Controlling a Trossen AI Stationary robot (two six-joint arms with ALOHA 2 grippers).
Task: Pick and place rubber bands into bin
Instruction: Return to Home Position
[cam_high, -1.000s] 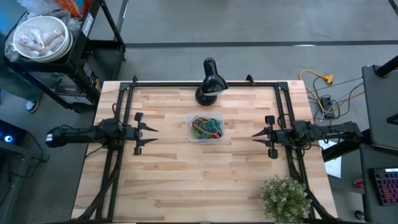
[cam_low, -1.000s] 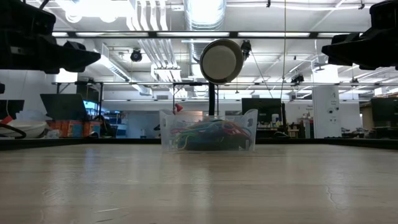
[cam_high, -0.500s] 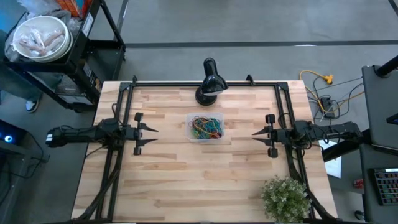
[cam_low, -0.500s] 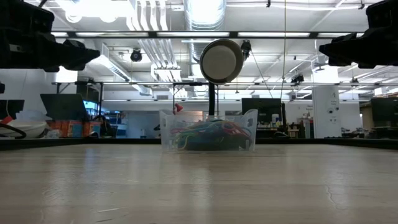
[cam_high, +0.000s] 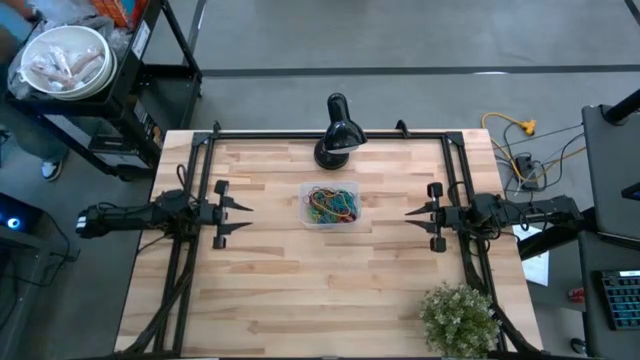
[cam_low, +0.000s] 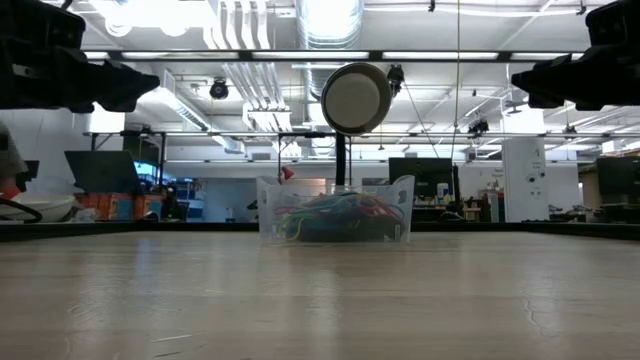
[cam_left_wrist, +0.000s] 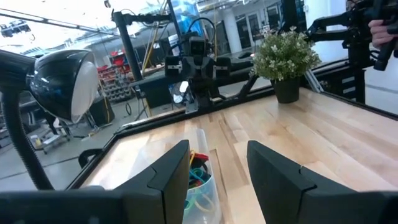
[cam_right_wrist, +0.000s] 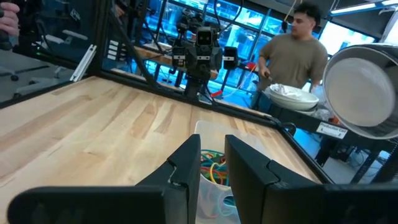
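Observation:
The bin (cam_high: 304, 214) is a small clear tray resting flat on the middle of the wooden table. The rubber bands (cam_high: 333, 203) lie inside it as a tangled, many-coloured heap, and they also show through the bin's wall (cam_low: 270, 205) in the low view. My left gripper (cam_high: 245, 216) hangs level above the table's left side, pointing at the bin, open and empty. My right gripper (cam_high: 412, 218) does the same from the right side, with a narrower gap. Each wrist view looks past its own fingers, left gripper (cam_left_wrist: 217, 155) and right gripper (cam_right_wrist: 212, 146), at the rubber bands (cam_left_wrist: 198, 171) (cam_right_wrist: 214, 171).
A black desk lamp (cam_high: 337, 130) stands at the middle of the far edge, behind the bin. A potted plant (cam_high: 458, 318) sits at the near right corner. Black frame rails run along the left, right and far sides. A person (cam_right_wrist: 292, 50) stands beyond the table's left side.
My right gripper has stayed still. The bin and the rubber bands have stayed where they were.

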